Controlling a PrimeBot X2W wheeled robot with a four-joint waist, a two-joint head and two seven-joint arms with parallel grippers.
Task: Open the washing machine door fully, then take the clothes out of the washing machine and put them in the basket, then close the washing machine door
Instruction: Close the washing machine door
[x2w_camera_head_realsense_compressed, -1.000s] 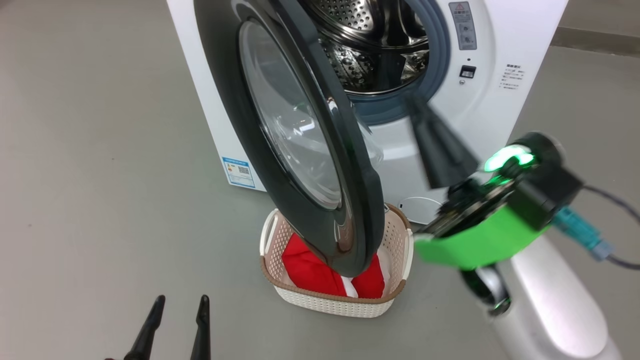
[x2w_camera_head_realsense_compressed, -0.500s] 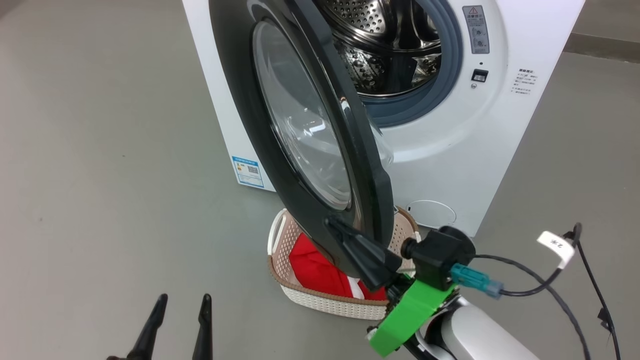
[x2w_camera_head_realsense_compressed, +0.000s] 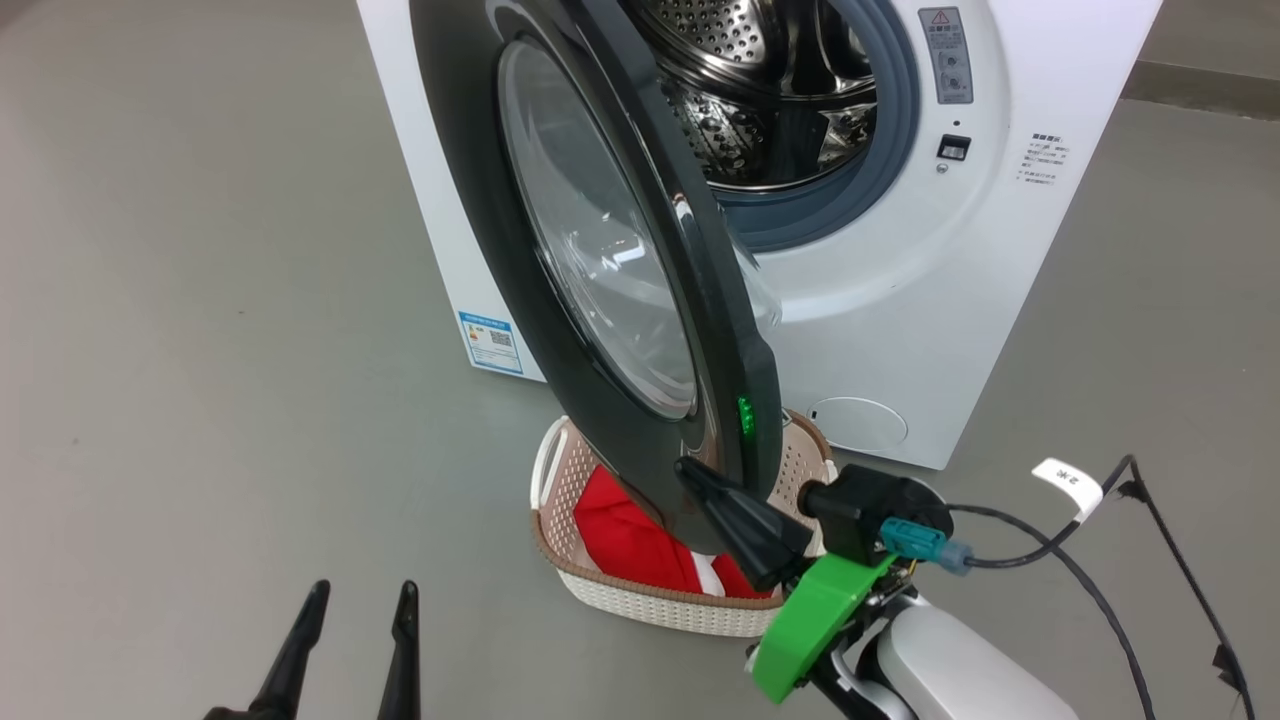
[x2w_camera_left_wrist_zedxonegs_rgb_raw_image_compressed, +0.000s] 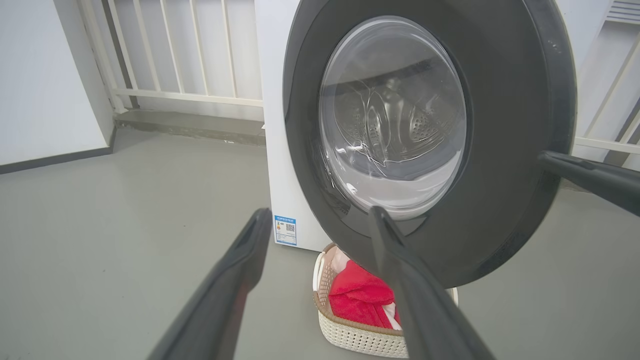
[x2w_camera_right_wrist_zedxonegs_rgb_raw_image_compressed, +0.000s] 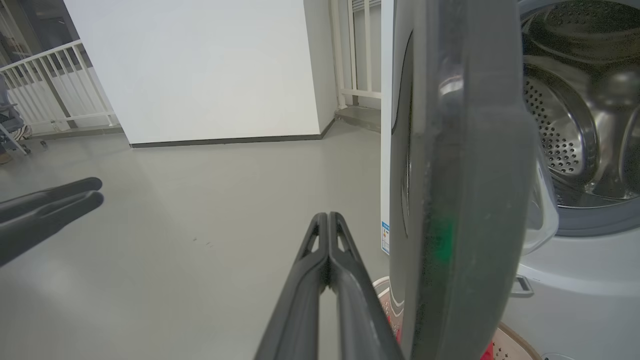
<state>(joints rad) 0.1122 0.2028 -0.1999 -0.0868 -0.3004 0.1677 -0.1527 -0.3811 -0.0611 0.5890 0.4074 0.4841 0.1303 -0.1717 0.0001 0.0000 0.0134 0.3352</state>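
The white washing machine (x2w_camera_head_realsense_compressed: 880, 300) stands with its steel drum (x2w_camera_head_realsense_compressed: 780, 100) showing no cloth. The washing machine door (x2w_camera_head_realsense_compressed: 470, 200), black-rimmed with a glass centre, swings out towards me, edge-on in the right wrist view (x2w_camera_right_wrist_zedxonegs_rgb_raw_image_compressed: 465, 150). Under it the cream basket (x2w_camera_head_realsense_compressed: 650, 605) holds the red clothes (x2w_camera_head_realsense_compressed: 630, 535), also visible in the left wrist view (x2w_camera_left_wrist_zedxonegs_rgb_raw_image_compressed: 357, 295). My right gripper (x2w_camera_head_realsense_compressed: 690, 470) is shut and empty, its tip at the outer face of the door's lower rim; contact is unclear. My left gripper (x2w_camera_head_realsense_compressed: 362, 588) hangs open and empty, low at the left, well short of the door.
A black cable with a white tag (x2w_camera_head_realsense_compressed: 1070, 480) trails over the floor right of my right arm. A blue label (x2w_camera_head_realsense_compressed: 490, 342) marks the machine's lower left corner. White railings (x2w_camera_left_wrist_zedxonegs_rgb_raw_image_compressed: 175, 50) and a wall (x2w_camera_right_wrist_zedxonegs_rgb_raw_image_compressed: 200, 65) stand behind, with open grey floor to the left.
My right arm has dropped from in front of the machine's port to the door's lower rim, gripper still shut. The head camera shifted slightly. Door, basket and left gripper look unmoved.
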